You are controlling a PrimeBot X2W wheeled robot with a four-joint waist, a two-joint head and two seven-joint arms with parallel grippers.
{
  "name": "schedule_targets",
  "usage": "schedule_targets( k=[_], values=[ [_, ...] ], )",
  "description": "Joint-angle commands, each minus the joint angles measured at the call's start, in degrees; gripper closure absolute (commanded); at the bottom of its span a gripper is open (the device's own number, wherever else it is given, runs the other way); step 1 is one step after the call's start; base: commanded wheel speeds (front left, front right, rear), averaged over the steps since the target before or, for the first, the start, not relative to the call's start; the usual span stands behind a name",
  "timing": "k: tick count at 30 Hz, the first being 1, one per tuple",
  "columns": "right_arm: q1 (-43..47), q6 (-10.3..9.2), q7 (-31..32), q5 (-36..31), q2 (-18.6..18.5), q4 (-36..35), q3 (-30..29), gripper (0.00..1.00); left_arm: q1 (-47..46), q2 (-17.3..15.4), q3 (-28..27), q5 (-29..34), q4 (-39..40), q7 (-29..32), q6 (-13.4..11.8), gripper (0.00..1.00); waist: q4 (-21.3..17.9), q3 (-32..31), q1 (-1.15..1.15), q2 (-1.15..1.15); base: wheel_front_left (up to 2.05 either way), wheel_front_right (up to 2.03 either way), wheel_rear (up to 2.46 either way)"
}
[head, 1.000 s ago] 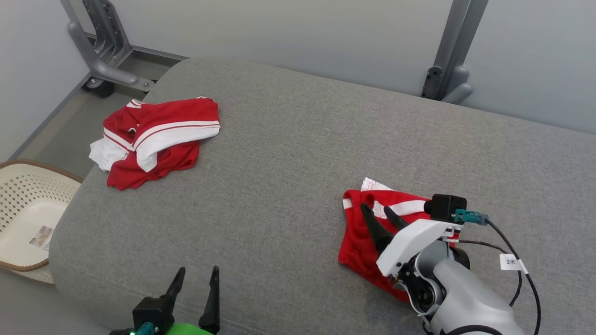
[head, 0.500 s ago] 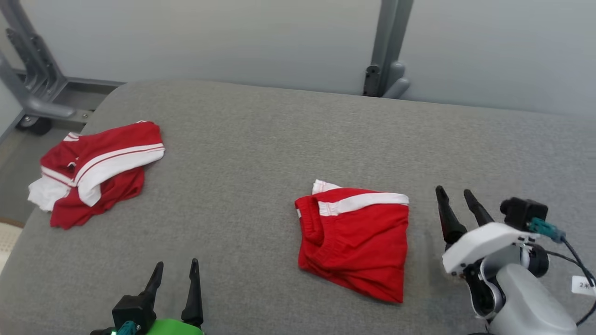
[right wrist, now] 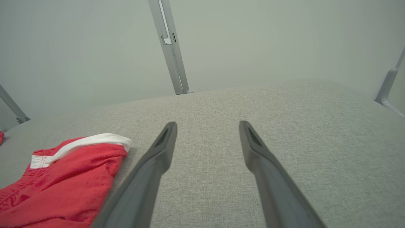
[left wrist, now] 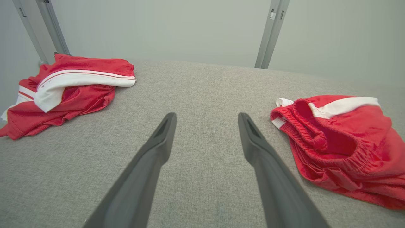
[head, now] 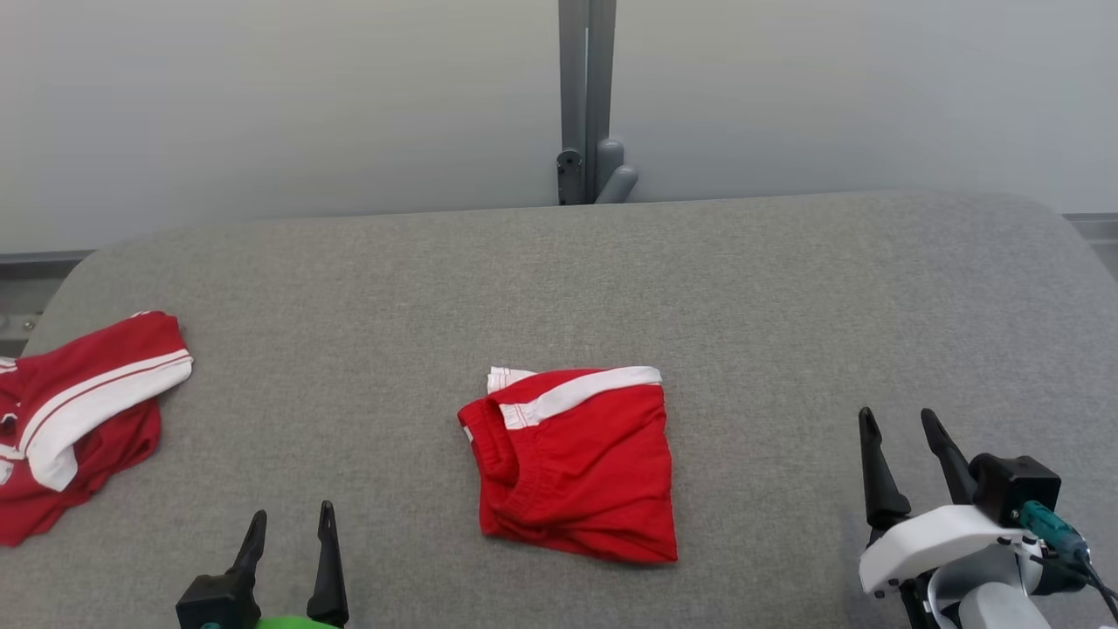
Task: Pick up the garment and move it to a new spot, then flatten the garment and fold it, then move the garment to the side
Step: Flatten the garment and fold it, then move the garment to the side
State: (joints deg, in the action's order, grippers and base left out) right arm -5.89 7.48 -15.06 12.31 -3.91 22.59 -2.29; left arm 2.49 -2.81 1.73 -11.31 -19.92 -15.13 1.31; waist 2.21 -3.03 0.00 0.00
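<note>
Item: red shorts [head: 572, 463], white side stripe, elastic waistband, folded into a compact square, lying flat near the middle of the grey padded surface [head: 559, 279]. Left gripper [head: 293, 513]: fingers spread wide, holding nothing, low at the near edge, well apart from the shorts. Right gripper [head: 896, 414]: fingers likewise spread, empty, to the right of the shorts and clear of them. Second item: crumpled red-and-white garment [head: 79, 411] at the surface's left end. Grey post [head: 585, 96] behind.
</note>
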Motion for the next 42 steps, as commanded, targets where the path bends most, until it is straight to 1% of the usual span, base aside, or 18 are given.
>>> schedule_targets(
  k=[1,12,17,26,30,35,42],
  values=[
    [1.58,0.02,-0.14,-1.02,0.45,-0.79,-0.25,0.00,1.24,-0.18,-0.58,0.42,0.08,0.00,0.17,0.00,-2.00,-1.57,0.00,0.00,0.00,0.00,0.00],
    [4.75,0.01,-0.14,-2.71,0.86,-2.18,0.46,0.00,3.01,-0.18,-0.56,1.71,-0.02,0.00,0.81,0.00,-3.41,-2.36,0.00,0.00,0.00,0.00,0.00],
    [4.62,0.01,-0.14,-1.21,0.90,-1.58,1.06,0.00,3.17,-0.18,-0.47,1.90,0.03,0.00,0.98,0.00,-3.68,-2.27,0.00,0.00,0.00,0.00,0.00],
    [4.34,0.01,-0.14,-1.22,0.92,-1.44,1.83,0.00,2.61,-0.18,-0.01,2.11,-0.35,0.00,1.09,0.00,-2.88,-1.98,0.00,0.00,0.00,0.00,0.00],
    [3.52,0.02,-0.15,0.49,0.92,-1.22,3.06,0.00,3.26,-0.18,0.35,2.38,-0.82,0.00,1.31,0.00,-2.28,-1.72,0.00,0.00,0.00,0.00,0.00],
    [1.33,0.01,-0.14,3.08,0.92,0.27,7.43,0.00,1.66,-0.17,1.66,3.06,-0.93,0.00,2.09,0.00,0.22,-0.11,0.00,0.00,0.00,0.00,0.00],
    [-4.06,0.01,-0.14,8.39,0.88,6.96,13.22,0.00,-0.05,-0.18,5.16,3.51,-1.59,0.00,2.93,0.00,7.24,2.41,0.00,0.00,0.00,0.00,0.00]
  ],
)
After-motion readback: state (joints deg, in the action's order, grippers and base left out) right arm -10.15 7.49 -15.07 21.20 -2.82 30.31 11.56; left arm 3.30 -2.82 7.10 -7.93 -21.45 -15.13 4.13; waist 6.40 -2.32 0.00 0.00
